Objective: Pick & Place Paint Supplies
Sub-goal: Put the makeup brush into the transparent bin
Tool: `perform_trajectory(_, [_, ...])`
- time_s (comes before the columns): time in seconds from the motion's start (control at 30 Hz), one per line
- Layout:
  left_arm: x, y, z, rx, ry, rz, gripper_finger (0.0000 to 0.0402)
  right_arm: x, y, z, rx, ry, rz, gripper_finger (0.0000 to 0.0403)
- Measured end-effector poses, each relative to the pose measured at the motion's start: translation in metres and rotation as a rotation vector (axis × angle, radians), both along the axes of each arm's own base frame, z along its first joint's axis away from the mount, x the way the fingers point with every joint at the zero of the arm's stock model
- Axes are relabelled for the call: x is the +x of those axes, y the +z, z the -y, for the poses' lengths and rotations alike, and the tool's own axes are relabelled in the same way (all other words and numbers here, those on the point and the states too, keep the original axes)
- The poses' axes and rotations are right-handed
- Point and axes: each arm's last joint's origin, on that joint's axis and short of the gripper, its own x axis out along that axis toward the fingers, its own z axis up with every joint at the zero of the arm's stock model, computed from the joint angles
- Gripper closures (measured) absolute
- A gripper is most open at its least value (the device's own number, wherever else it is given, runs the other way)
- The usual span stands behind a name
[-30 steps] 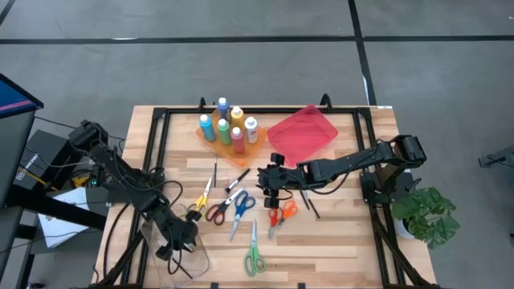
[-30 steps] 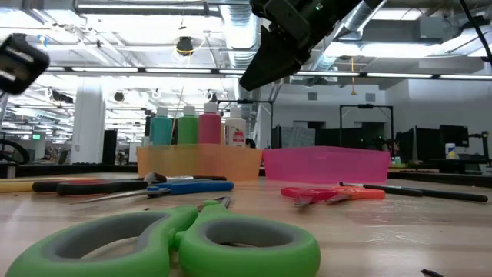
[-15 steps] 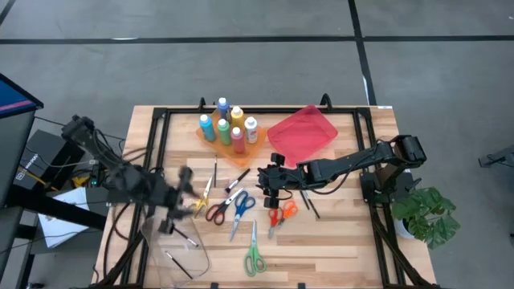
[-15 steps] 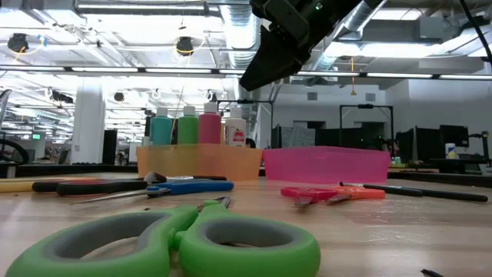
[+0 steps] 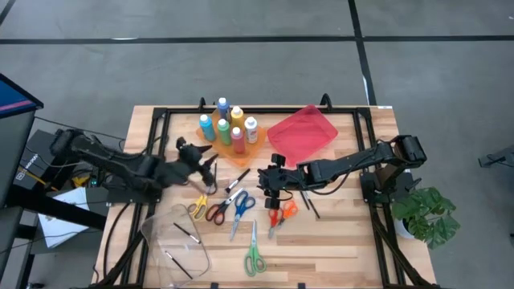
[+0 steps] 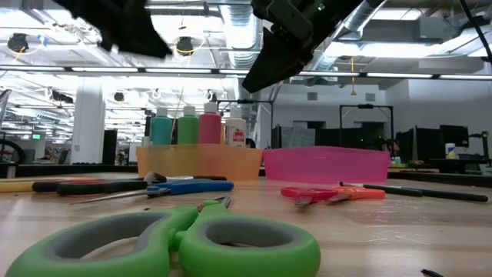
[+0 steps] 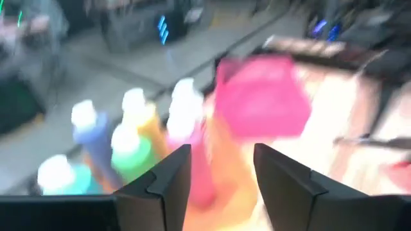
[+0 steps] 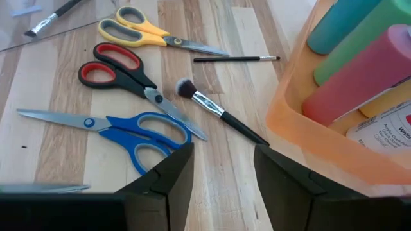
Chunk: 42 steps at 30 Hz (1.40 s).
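The paint bottles (image 5: 227, 124) stand in the orange tray (image 5: 210, 141) at the table's back. Scissors (image 5: 240, 205) and brushes (image 5: 238, 178) lie on the wood before it. The left gripper (image 5: 208, 166) hovers beside the tray, fingers apart and seemingly empty. The right gripper (image 5: 271, 187) hangs open above the scissors.

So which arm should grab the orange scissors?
The right one, probably. The right gripper hangs open just beside the orange scissors, while the left gripper is farther off, near the paint bottles.
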Motion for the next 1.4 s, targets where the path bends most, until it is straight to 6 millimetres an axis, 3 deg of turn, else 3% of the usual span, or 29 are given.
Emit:
perform_trajectory(0.23, [0.022, -0.040, -0.026, -0.169, 0.124, -0.138, 0.0162, 0.000, 0.000, 0.000, 0.000, 0.001, -0.001, 0.0244])
perform_trajectory(0.43, [0.031, -0.068, -0.033, -0.262, 0.233, -0.200, 0.0114, -0.001, -0.001, 0.000, -0.002, 0.000, -0.009, 0.0244])
perform_trajectory(0.7, [0.031, -0.094, -0.033, -0.323, 0.325, -0.229, 0.0116, -0.001, -0.001, 0.000, -0.004, 0.000, -0.020, 0.0244])
perform_trajectory(0.9, [0.023, -0.116, -0.045, -0.372, 0.394, -0.227, 0.0116, -0.001, -0.001, 0.000, -0.004, 0.001, -0.021, 0.0244])
perform_trajectory(1.17, [0.019, -0.128, -0.060, -0.421, 0.411, -0.158, 0.0116, -0.001, -0.001, 0.000, -0.003, 0.000, -0.013, 0.0244])
perform_trajectory(1.4, [0.018, -0.141, -0.060, -0.451, 0.399, -0.194, 0.0117, -0.001, 0.000, 0.000, -0.002, 0.000, -0.008, 0.0244])
